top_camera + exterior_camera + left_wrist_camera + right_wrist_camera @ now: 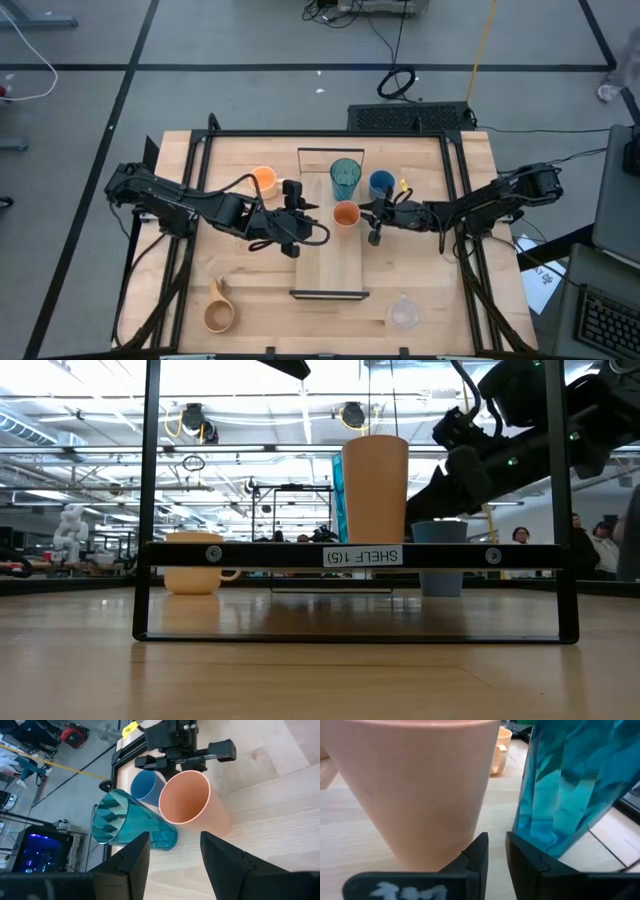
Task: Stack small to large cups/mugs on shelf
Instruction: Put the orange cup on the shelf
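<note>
The small orange cup (pixel 346 214) (pixel 415 785) stands upright on the shelf (pixel 325 265), near its middle. Beyond it, at the shelf's far end, stands the tall teal tumbler (pixel 345 178) (pixel 575 785). The blue cup (pixel 381 183) sits on the table just right of the shelf. My right gripper (pixel 372 213) (pixel 496 851) is shut, low beside the orange cup on its right side, with nothing between the fingers. My left gripper (pixel 300 207) (pixel 175 855) hangs open left of and above the orange cup. My right gripper comes nearly level from the table's right, its shut fingers (pixel 475 857) close to the orange cup's lower wall (pixel 445 845), between that cup and the tumbler. I cannot tell whether they touch the cup.
The orange handled mug (pixel 264 179) stands on the table left of the shelf's far end. The tan wooden mug (pixel 219 310) lies near the front left, the clear cup (pixel 403 313) near the front right. The shelf's near half is bare board.
</note>
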Robot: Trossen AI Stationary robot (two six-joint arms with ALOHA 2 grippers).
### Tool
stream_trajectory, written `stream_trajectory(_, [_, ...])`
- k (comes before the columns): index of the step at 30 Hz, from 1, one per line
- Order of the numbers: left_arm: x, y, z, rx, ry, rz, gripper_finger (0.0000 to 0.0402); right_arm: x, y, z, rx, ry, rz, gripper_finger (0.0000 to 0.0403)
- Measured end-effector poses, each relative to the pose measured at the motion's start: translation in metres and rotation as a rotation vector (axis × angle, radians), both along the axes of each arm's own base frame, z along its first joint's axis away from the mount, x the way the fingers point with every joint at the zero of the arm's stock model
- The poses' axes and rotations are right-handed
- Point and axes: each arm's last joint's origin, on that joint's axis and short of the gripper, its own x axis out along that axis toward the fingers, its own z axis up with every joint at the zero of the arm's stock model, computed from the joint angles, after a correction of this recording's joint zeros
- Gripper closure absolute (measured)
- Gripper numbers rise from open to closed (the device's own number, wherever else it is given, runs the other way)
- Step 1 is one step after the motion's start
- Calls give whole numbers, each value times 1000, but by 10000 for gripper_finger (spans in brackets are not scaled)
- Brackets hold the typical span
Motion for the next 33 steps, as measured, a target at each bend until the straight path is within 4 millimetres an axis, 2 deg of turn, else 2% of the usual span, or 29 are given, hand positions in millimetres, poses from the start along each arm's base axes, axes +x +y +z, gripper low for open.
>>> stream_trajectory(9, [1, -1, 1, -8, -13, -15, 225, 6, -3, -11, -49, 17, 7, 347])
stream_trajectory(20, [-1, -1, -1, -10, 13, -16, 225, 7, -1, -11, -59, 19, 98, 347])
stream_trajectory(33, [-9, 3, -17, -135, 69, 128, 225, 4, 3, -8, -45, 27, 109, 347])
